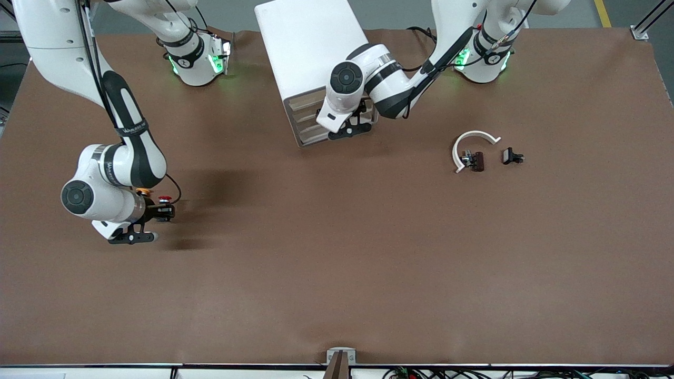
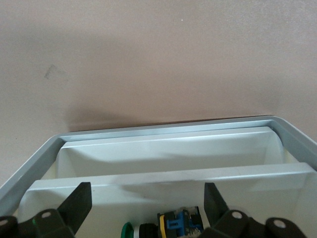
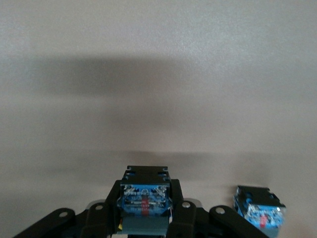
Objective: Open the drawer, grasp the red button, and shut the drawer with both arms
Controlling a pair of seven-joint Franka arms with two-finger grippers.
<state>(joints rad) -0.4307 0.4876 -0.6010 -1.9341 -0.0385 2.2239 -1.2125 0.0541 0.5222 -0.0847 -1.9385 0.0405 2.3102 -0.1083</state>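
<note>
The right gripper (image 1: 141, 225) hangs over the table's (image 1: 337, 273) nine-o'clock side, clamped on a blue-bodied button (image 3: 143, 201) — the red-capped one, another button beside it. At twelve o'clock, the left gripper (image 1: 352, 128) stands spread at the cabinet's (image 1: 310, 52) drawer (image 2: 163, 171).

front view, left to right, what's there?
right gripper → cabinet → left gripper → white curved piece → small black part
</note>
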